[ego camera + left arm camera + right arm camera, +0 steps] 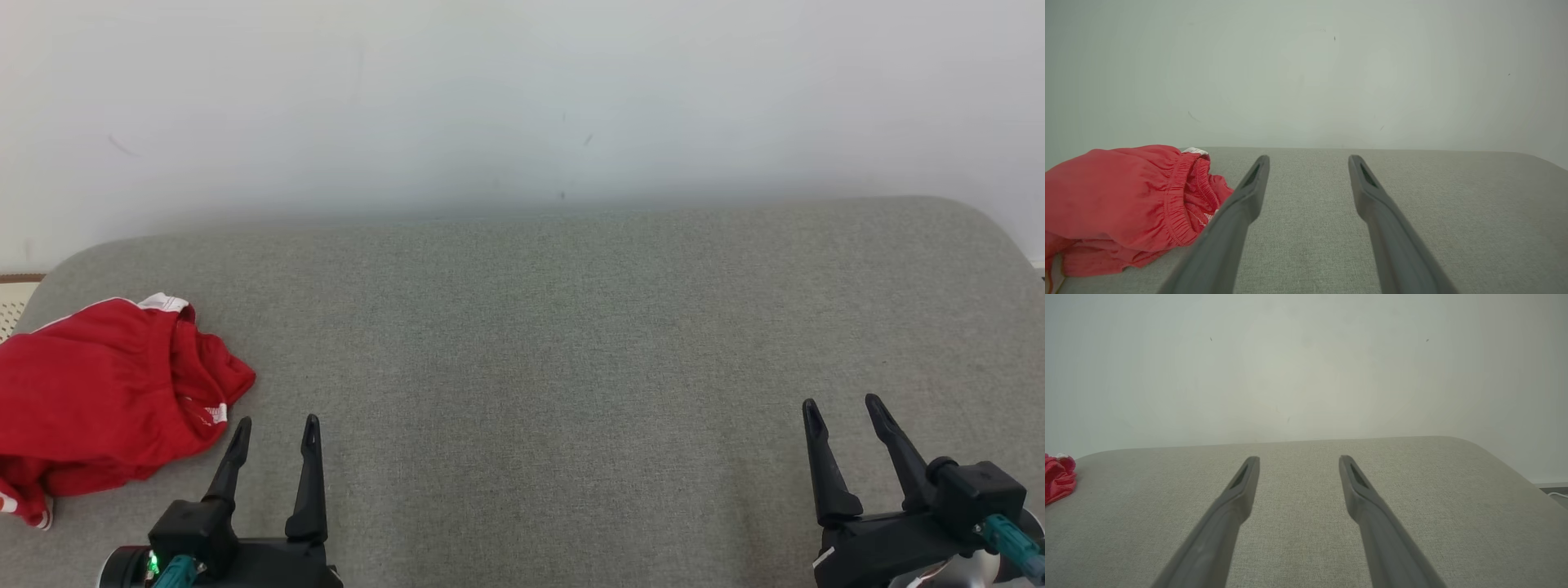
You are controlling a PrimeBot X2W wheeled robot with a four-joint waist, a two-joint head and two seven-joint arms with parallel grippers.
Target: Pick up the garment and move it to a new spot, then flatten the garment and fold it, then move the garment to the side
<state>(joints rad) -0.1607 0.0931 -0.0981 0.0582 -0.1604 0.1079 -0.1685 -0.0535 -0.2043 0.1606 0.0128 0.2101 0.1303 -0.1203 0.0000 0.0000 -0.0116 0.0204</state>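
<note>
Left pincer (277, 420) and right pincer (841, 402) hover released and empty over the near edge of the grey fabric desk (531, 327). The crumpled red garment (106, 392) lies just beside the left pincer, at the desk's left end. A white wall (522, 98) stands beyond.

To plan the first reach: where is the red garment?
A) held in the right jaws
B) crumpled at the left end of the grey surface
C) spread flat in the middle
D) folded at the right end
B: the red garment lies bunched at the left end of the grey surface.
</note>
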